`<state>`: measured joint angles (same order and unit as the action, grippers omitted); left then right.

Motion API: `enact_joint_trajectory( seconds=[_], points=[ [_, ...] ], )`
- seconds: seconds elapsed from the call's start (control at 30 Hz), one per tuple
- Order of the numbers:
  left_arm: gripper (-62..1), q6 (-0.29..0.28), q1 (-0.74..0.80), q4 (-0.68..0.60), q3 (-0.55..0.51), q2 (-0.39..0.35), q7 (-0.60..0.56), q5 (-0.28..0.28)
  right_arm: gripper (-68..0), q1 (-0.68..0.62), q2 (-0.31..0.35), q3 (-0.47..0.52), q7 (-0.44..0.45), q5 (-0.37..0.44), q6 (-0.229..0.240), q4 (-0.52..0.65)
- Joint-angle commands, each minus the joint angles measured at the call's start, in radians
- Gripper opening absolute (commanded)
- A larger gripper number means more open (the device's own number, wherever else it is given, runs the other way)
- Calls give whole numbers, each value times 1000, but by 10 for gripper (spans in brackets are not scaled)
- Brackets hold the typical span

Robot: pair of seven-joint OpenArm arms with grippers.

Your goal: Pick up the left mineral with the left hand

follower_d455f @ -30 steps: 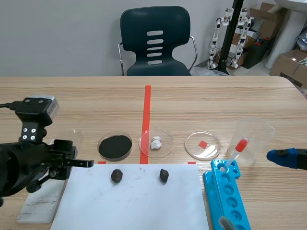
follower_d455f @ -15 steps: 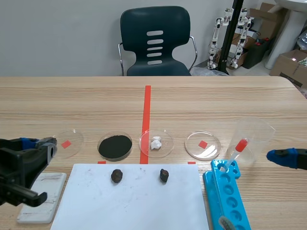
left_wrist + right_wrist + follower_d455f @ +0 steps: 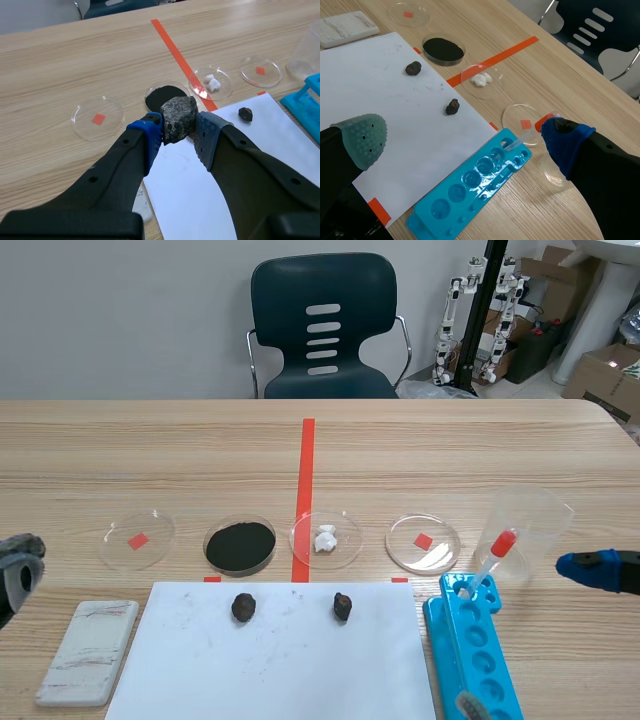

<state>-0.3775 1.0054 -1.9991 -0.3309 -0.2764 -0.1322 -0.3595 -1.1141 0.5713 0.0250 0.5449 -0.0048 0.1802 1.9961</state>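
**Left end effector clamped on a grey stone, the left mineral**

At the far left edge of the scene view, the left end effector [image 3: 178, 131] sits high over the worktop [image 3: 450, 455]. In its wrist view its pads are closed on a grey speckled stone [image 3: 178, 119]. Beside it a white tile [image 3: 88, 652] lies flat on the worktop.

Next comes the paper [image 3: 270, 670]. Another stone lies near the paper's far edge, not picked up. The right mineral [image 3: 342, 606] lies well apart from it on the same sheet.

Beyond the paper stand four dishes in a row:
- an end dish [image 3: 138, 539] holding a red square
- a powder dish [image 3: 240, 545]
- a crumb dish [image 3: 326, 538] on the tape line
- a fourth dish [image 3: 423, 543] holding another red square

Right of the paper is a blue rack [image 3: 478, 660] with a dropper [image 3: 493, 558] leaning in it. A beaker [image 3: 530, 525] stands just behind.

The right end effector [image 3: 462, 135] is spread wide and holds nothing.
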Motion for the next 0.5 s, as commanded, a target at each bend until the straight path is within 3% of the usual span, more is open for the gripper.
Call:
enact_joint_trajectory(
  seconds=[0.0,0.07,0.47],
  points=[
    [-466,-4,-6,-11,1,-2,-14,-5,-20,3,5,9,12,8,-1,10],
    [-466,-4,-6,-11,1,-2,-14,16,-20,3,5,9,12,8,-1,10],
    [-466,-3,-11,-11,2,-2,-14,16,-20,3,5,9,12,8,-1,10]
  ],
)
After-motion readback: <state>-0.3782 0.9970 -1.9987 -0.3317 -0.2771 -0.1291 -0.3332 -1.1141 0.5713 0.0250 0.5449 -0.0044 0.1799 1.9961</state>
